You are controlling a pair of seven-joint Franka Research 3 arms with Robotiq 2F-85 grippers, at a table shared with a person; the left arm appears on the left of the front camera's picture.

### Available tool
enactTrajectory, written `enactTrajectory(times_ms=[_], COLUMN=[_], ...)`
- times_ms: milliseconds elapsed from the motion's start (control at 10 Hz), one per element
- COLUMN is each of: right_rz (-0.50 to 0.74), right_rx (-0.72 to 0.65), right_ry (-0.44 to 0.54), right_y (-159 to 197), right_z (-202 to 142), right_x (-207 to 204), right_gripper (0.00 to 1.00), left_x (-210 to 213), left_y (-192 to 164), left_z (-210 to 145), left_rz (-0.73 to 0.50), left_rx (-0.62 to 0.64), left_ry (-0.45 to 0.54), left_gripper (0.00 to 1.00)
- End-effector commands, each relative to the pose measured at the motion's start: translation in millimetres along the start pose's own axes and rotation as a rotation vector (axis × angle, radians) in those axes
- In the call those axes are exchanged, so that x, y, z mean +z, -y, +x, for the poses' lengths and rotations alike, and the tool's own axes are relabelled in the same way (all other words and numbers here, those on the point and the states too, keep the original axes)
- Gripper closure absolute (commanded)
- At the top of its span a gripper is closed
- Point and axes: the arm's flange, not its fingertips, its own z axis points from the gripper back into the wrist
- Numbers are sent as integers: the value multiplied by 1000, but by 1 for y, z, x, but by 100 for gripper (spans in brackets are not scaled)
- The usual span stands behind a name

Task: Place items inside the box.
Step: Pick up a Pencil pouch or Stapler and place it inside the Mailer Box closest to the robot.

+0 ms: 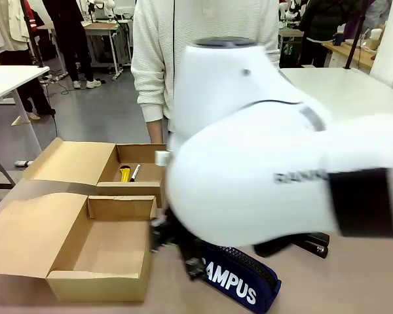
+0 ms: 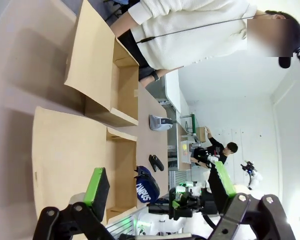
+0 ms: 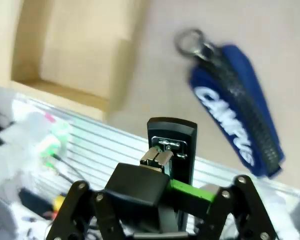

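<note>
Closest to the front camera, my right arm (image 1: 268, 163) bulked white and blurred across the middle of the table (image 1: 354, 288). At its wrist, my right gripper (image 3: 166, 182) was clamped on a black stapler (image 3: 171, 134). It stood upright between the fingers over the table's near edge, between the cardboard box (image 3: 65, 50) and the navy pencil case (image 3: 237, 107) lettered "CAMPUS". That case lay on the table just beside the box's near compartment, its key ring (image 3: 190, 42) pointing toward the box (as the wrist view had it). My left gripper (image 2: 159, 186) hung wide open, green pads well apart and gripping nothing, looking out over box and table. A yellow utility knife (image 1: 125, 173) lay in the box's far compartment, a thin thing I could not identify beside it. A second black stapler (image 1: 312, 244) sat on the table right of the navy case. The grey pencil case (image 2: 161, 122) lay beyond, nearer the person (image 1: 203, 26) in a white sweater at the far side.
</note>
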Motion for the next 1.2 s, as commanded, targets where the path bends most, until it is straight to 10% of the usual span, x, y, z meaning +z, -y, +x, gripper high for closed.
enactTrajectory(times_ms=[0, 400, 1100], right_rz=[34, -33, -33], right_rx=[-57, -165, -284], right_ry=[44, 33, 70], right_y=[-57, -158, -112], right_z=[45, 96, 117], right_x=[-12, -68, -109], right_gripper=[100, 100, 100], left_x=[-1, -1, -1], left_y=[0, 0, 0], left_z=[0, 0, 0], left_rz=[-23, -23, -23], left_rx=[-20, -20, -20], left_ry=[9, 9, 9], left_gripper=[0, 0, 0])
